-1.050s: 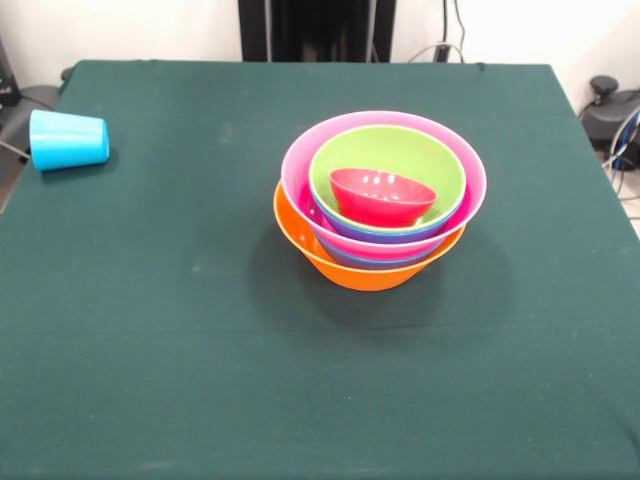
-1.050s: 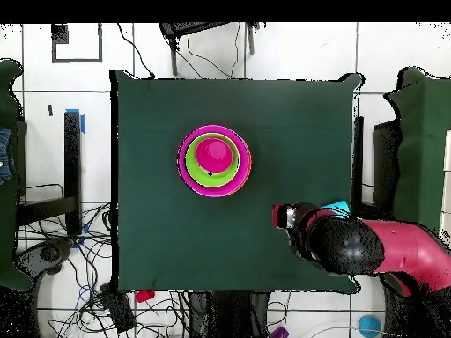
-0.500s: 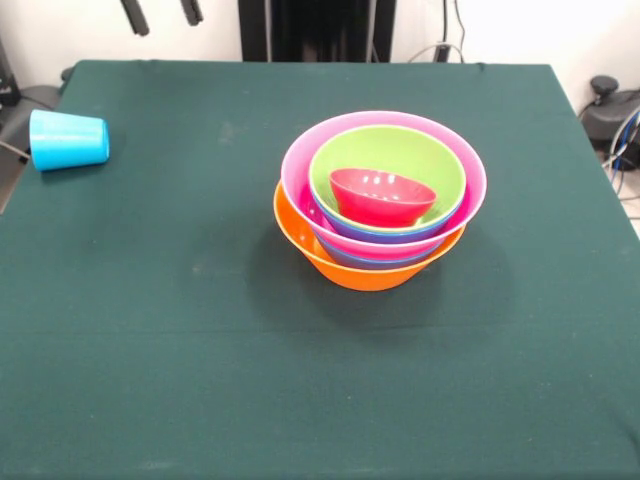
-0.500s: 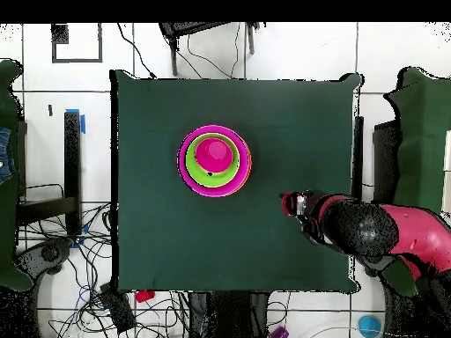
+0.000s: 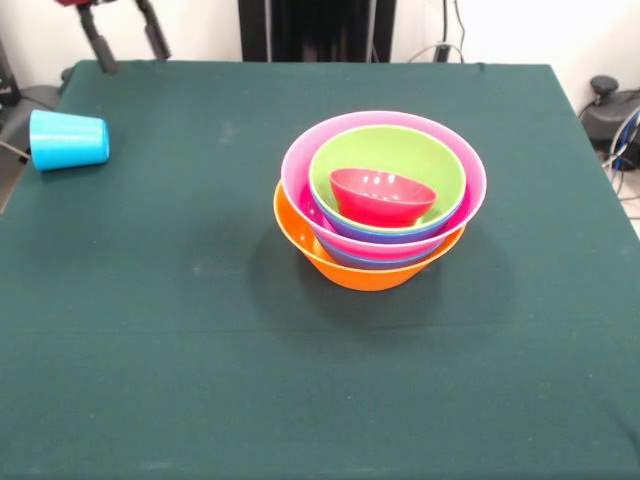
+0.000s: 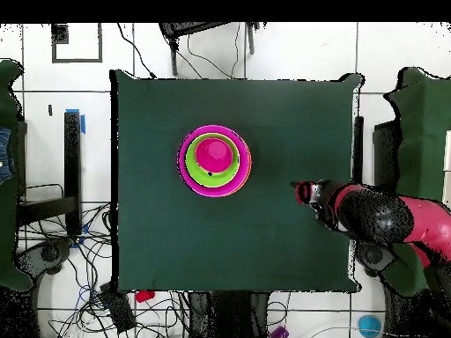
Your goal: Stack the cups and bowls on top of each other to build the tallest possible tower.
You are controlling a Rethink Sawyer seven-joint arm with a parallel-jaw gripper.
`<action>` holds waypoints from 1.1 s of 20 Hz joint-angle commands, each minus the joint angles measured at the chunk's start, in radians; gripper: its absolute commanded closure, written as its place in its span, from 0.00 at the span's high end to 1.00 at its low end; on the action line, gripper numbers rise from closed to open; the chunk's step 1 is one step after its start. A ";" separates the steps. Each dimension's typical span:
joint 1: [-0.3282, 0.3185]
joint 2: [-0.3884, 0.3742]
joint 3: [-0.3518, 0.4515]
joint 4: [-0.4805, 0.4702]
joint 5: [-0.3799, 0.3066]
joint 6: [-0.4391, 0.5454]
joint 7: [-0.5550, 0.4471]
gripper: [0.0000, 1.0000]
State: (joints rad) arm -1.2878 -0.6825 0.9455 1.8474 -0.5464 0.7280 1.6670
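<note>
Claw (image 5: 125, 45) lower than before, spread wide, empty; cup (image 5: 68, 139) visible in front view only.

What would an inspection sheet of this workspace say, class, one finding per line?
Surface: green table cloth, flat.
Job's things: red bowl in green bowl, nested through pink bowl to orange bowl; blue cup on its side, apart at the table edge.
Clutter: nothing seen.
Gripper: above the cup's side of the table, fingers spread, holding nothing.
Cables: tangled on the floor.
Surroundings: tiled floor.
</note>
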 commanded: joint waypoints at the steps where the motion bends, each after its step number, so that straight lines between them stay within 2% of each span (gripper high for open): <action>1: 0.004 0.120 0.012 -0.165 -0.135 0.140 -0.490 1.00; 5: -0.003 0.155 0.016 -0.226 -0.128 0.200 -0.564 1.00; 9: -0.016 0.162 0.026 -0.243 -0.124 0.241 -0.655 1.00; 17: -0.010 0.155 0.014 -0.233 -0.120 0.200 -0.669 1.00; 22: -0.008 0.167 0.009 -0.248 -0.101 0.214 -0.687 1.00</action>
State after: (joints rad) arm -1.3326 -0.5561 0.9568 1.6613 -0.5970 0.8525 1.2837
